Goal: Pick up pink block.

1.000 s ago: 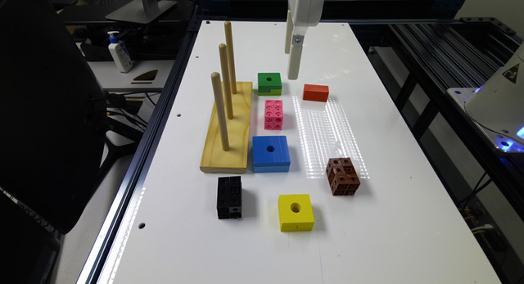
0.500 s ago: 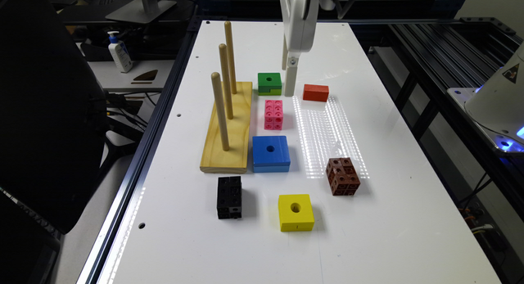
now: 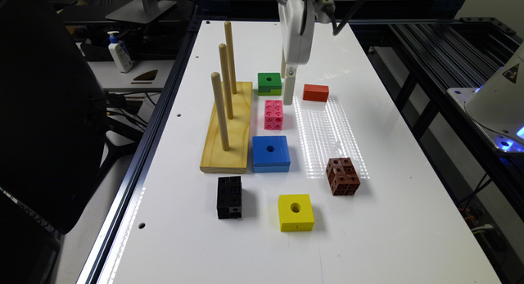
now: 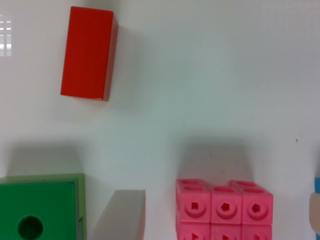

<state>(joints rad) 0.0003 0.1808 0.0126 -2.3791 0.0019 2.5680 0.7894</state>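
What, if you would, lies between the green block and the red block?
In the exterior view, the gripper hangs between the green block and the red block, above bare white table.

pink block [image 4: 224, 209] and green block [image 4: 41, 206] edge-cropped

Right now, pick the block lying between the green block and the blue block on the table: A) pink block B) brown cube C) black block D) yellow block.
A: in the exterior view the pink block sits in line between the green block and the blue block.
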